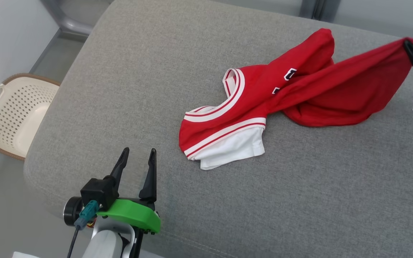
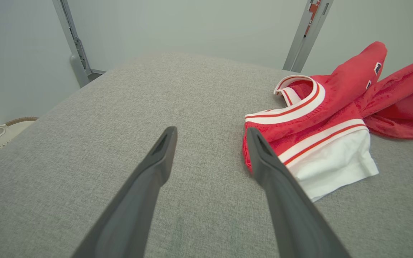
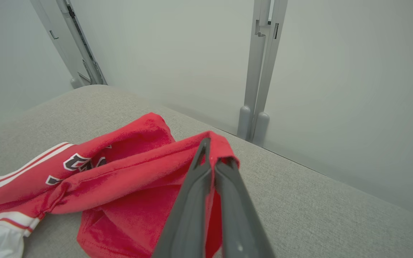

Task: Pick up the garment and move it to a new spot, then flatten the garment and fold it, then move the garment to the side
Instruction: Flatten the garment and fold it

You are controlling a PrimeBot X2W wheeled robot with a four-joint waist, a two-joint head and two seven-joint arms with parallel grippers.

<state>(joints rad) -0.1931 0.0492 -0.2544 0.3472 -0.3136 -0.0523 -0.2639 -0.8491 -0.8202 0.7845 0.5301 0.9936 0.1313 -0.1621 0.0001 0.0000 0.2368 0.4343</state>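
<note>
— Whereabouts for the shirt [image 1: 299, 96]?
— Sprawled on the grey cushion [image 1: 156, 71], right of the middle, twisted and bunched rather than flat. Striped collar [image 1: 236, 91] and white sleeve [image 1: 233, 150] toward the near left, with the red body trailing off to the far right.
— And the right gripper [image 1: 409, 46]?
— Pinched together on a red corner at the far right end, with a band of cloth pulled out toward it.
— The left gripper [image 1: 138, 153]?
— Spread wide, holding nothing, poised over bare cushion near the front edge. Near the white sleeve but not touching.
— Expecting what from the cloth?
— Light and limp, no stiffness at all. Likely to sag, twist and drag on the rough weave instead of sliding clean. Nothing to break, and little risk of slipping from a firm pinch on a doubled edge.
— Best place to take hold, then?
— Probably a hem or shoulder seam on the collar side, opposite the held corner. Better to avoid the twisted middle: apt to lift as a wad and keep the twist in.
— Anything else nearby?
— A pale basket [image 1: 16, 111] on the floor off the cushion's left side, well apart from the shirt.
</note>
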